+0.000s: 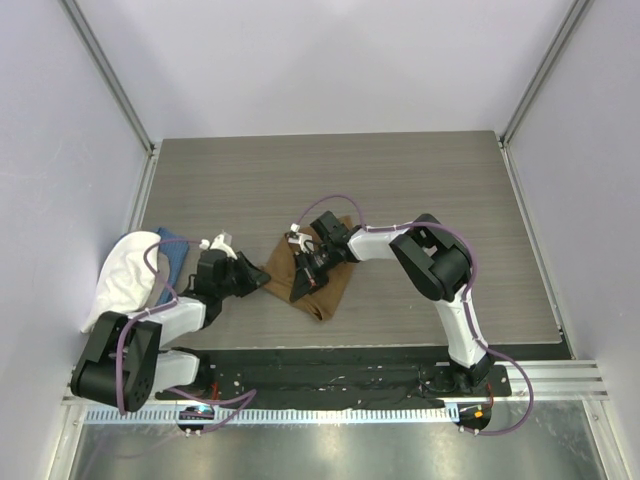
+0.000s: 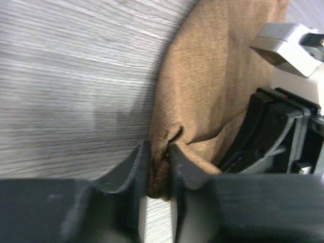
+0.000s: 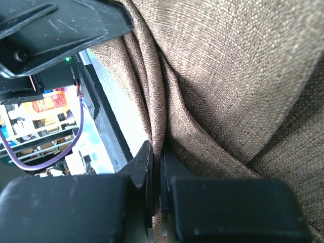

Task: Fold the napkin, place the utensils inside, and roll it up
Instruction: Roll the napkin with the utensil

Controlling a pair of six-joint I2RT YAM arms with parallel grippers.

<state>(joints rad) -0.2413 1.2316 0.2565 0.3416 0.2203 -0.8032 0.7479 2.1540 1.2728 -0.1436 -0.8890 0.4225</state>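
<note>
Closest, the left end effector (image 2: 158, 154) pinches a bunched corner of the tan napkin (image 2: 212, 86), its jaws pressed nearly together on the fabric. Likewise, the right end effector (image 3: 158, 162) clamps a thin fold of the same cloth. From above, the napkin sits rumpled mid-tabletop (image 1: 420, 190) between both arms. A blue cloth (image 1: 177, 252) and a white cloth (image 1: 125, 275) lie close together at the left edge.

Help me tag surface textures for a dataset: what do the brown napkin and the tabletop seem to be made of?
The napkin looks like woven fabric, tan-brown and matte: a coarse weave shows in the right wrist view, and it bunches in soft folds. The tabletop shows grey streaky wood grain with a low sheen; likely laminate or veneer, though solid wood cannot be ruled out.
</note>
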